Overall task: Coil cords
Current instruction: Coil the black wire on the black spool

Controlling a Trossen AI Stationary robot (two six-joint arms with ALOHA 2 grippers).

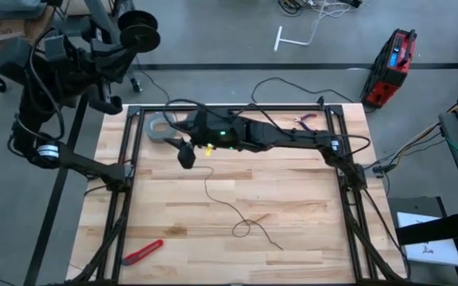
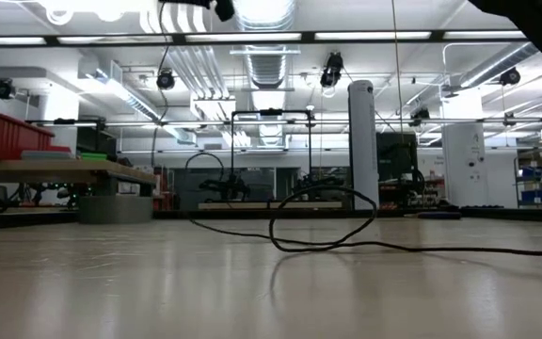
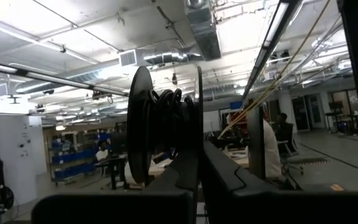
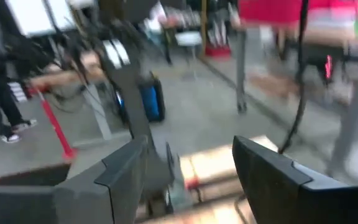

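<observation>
My left gripper (image 1: 127,46) is raised beyond the table's far left corner, shut on a small black reel (image 1: 139,32) with cord wound on its core (image 3: 166,118). A thin black cord (image 1: 213,195) lies slack on the wooden table and makes a loose loop (image 1: 241,229) near the front; the low view shows that loop (image 2: 320,221) resting on the tabletop. My right gripper (image 1: 186,156) hangs above the cord's far end, and its fingers stand open (image 4: 191,171). I cannot tell whether the cord touches them. My left gripper pinches the reel between its two fingers (image 3: 182,180) at the rim of one flange (image 3: 198,146), which shows edge-on. The reel stands above the fingertips, lifted clear and far off the table. Part of the place of contact is hidden by the fingers.
A grey tape roll (image 1: 159,129) lies at the table's far left, close to my right gripper. Pliers (image 1: 304,119) lie at the far edge and a red tool (image 1: 143,251) at the near left corner. A black frame (image 1: 126,171) borders the table.
</observation>
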